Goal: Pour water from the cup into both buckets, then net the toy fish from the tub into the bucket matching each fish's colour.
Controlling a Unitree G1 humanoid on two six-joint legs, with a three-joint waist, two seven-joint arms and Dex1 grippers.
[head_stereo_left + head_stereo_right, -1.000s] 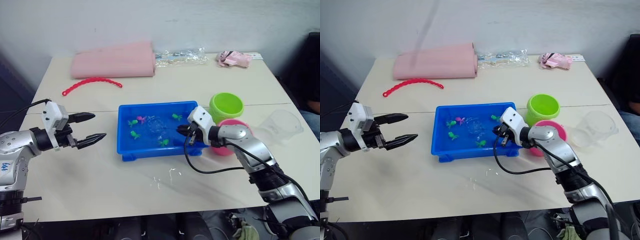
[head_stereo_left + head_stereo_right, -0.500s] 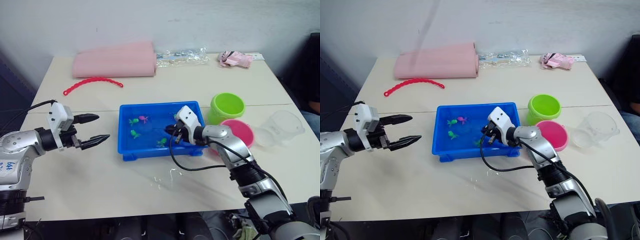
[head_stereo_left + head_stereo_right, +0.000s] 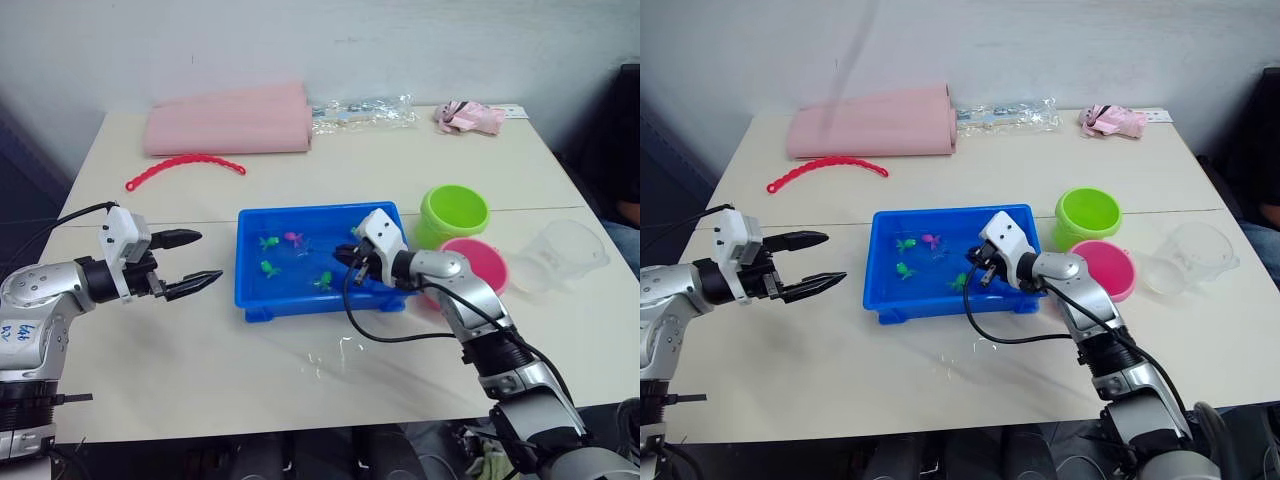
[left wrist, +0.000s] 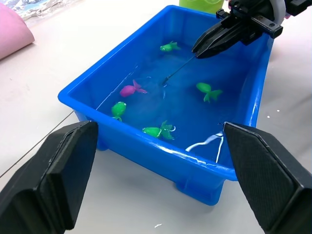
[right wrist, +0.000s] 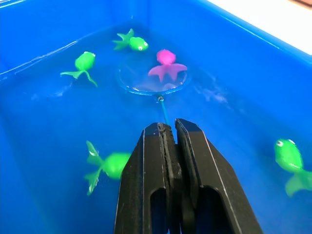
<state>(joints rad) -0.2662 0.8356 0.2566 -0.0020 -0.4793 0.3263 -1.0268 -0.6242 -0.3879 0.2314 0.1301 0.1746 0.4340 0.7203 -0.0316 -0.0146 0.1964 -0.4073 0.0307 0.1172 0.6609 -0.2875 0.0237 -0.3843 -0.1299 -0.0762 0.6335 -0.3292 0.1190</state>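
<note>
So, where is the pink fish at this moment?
The pink fish is in the blue tub, toward its far side, at the hoop of the net held by the right gripper, with green fish nearby.

A cream table [image 3: 200, 340] stands against a plain pale wall [image 3: 400, 45].

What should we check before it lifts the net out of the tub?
1. Right gripper fingers shut on the net handle: ok.
2. Pink fish over the net hoop: ok; whether it sits fully inside, cannot tell.
3. No green fish in the hoop: ok; nearest green fish lies just outside the rim.
4. Pink bucket upright, open, beside the tub: ok.
5. Left gripper open, clear of the tub: ok.
6. Water in the buckets: cannot tell.
</note>
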